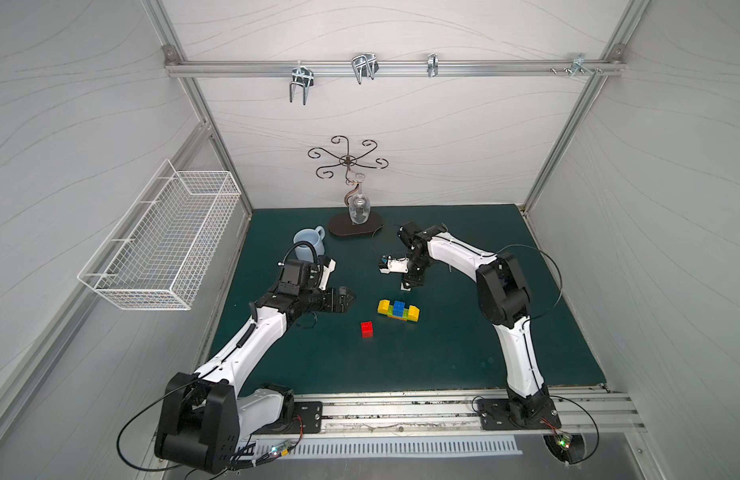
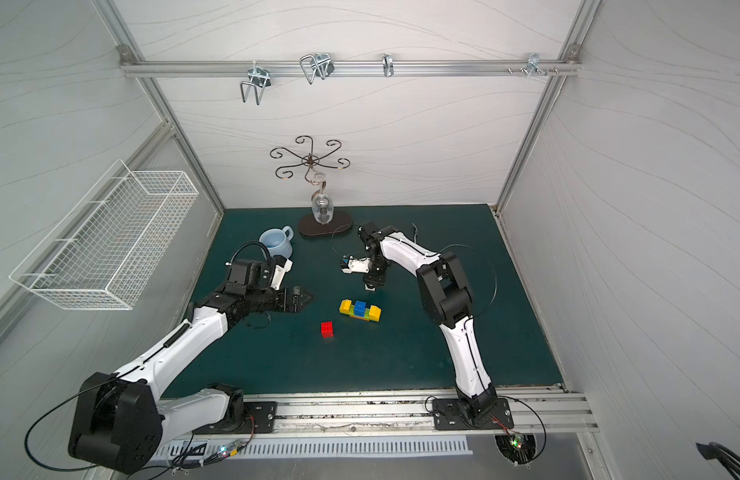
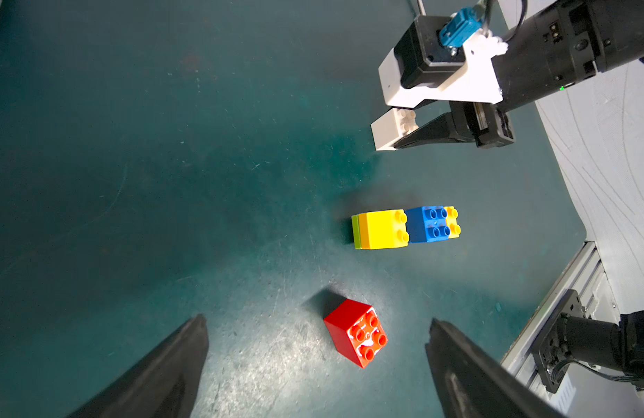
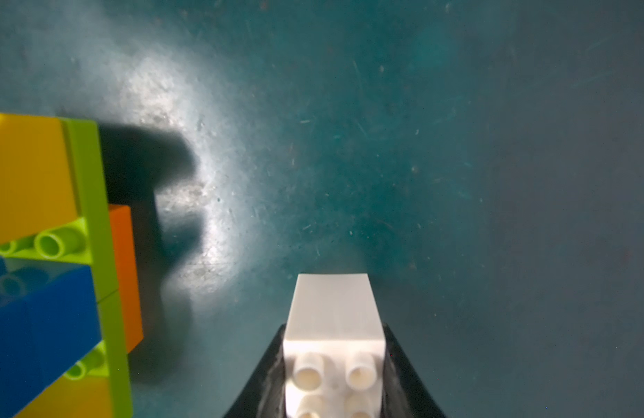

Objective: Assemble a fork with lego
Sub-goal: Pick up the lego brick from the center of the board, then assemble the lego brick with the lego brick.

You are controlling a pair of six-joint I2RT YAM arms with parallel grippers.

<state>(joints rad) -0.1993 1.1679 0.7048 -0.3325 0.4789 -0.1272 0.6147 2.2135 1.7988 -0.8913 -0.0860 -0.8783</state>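
The partly built fork (image 1: 398,311) (image 2: 360,311) lies on the green mat: a blue and two yellow prongs on a lime-green and orange crossbar, also seen in the left wrist view (image 3: 403,228) and right wrist view (image 4: 49,253). A lone red brick (image 1: 367,329) (image 2: 327,328) (image 3: 355,333) sits in front of it. My right gripper (image 1: 405,284) (image 3: 396,139) (image 4: 333,336) hangs just behind the fork, shut on a white brick (image 3: 391,130) (image 4: 333,318), clear of the mat. My left gripper (image 1: 351,298) (image 2: 308,297) (image 3: 317,322) is open and empty, left of the bricks.
A light-blue mug (image 1: 308,243) stands behind the left arm. A metal stand with a hanging wine glass (image 1: 358,210) is at the back of the mat. A white wire basket (image 1: 160,241) hangs on the left wall.
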